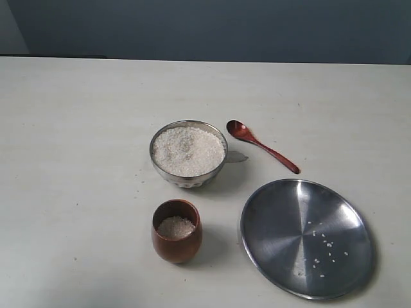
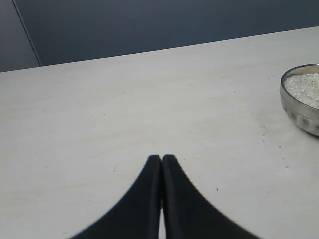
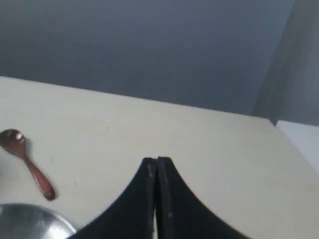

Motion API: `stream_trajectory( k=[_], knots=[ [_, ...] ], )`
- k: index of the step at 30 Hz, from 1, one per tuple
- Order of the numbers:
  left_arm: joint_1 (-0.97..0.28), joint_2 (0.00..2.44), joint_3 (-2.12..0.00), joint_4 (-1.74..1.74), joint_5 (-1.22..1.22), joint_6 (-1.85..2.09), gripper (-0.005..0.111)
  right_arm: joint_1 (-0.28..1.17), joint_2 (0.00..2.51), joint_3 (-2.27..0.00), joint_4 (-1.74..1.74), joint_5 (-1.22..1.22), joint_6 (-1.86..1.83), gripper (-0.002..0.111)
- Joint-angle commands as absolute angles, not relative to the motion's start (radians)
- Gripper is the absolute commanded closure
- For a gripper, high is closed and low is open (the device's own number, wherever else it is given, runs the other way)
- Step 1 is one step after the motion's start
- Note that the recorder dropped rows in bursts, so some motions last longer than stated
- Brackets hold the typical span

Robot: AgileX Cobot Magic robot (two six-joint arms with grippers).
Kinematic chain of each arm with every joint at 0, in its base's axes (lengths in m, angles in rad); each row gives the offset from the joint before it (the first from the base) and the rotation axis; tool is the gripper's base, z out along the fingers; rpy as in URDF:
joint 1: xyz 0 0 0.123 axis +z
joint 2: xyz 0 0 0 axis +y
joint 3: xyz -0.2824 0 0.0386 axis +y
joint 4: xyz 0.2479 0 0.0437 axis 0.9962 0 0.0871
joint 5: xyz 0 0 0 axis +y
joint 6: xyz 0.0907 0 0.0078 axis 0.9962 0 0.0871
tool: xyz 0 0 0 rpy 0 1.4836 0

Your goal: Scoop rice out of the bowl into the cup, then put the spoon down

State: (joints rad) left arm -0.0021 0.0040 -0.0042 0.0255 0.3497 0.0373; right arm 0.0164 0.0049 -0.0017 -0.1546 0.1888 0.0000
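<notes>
One bowl (image 1: 186, 180), cup (image 1: 176, 248), spoon (image 1: 261, 145) and plate (image 1: 276, 224) on a pale table (image 1: 77, 160); dark wall (image 1: 212, 29).
Left pincer (image 2: 161, 158) and right pincer (image 3: 156, 160) pressed together, empty; spoon ahead of the right, bowl of rice (image 1: 188, 151) ahead of the left.

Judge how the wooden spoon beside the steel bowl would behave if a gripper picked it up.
The spoon looks stiff: its slim wooden handle lies straight. Its glossy finish suggests it may slip in a grip. Lying flat and low on the table, it would probably skid or pivot if nudged at one end.
</notes>
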Motion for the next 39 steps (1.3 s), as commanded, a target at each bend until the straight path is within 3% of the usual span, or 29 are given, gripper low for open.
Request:
stream_trajectory(
  k=[1, 9, 21, 30, 39],
  knots=[
    [-0.004, 0.000, 0.000, 0.028, 0.337, 0.038, 0.106, 0.012, 0.000, 0.000, -0.052, -0.046, 0.031, 0.109],
    [-0.004, 0.000, 0.000, 0.028, 0.337, 0.038, 0.106, 0.012, 0.000, 0.000, 0.285, -0.386, 0.115, 0.109],
    [-0.004, 0.000, 0.000, 0.028, 0.337, 0.038, 0.106, 0.012, 0.000, 0.000, 0.298, -0.545, 0.502, 0.109],
    [-0.004, 0.000, 0.000, 0.028, 0.337, 0.038, 0.106, 0.012, 0.017, -0.295, -0.121, -0.139, 0.587, 0.109],
    [-0.004, 0.000, 0.000, 0.028, 0.337, 0.038, 0.106, 0.019, 0.285, -0.609, -0.298, 0.230, 0.466, 0.109]
  ],
)
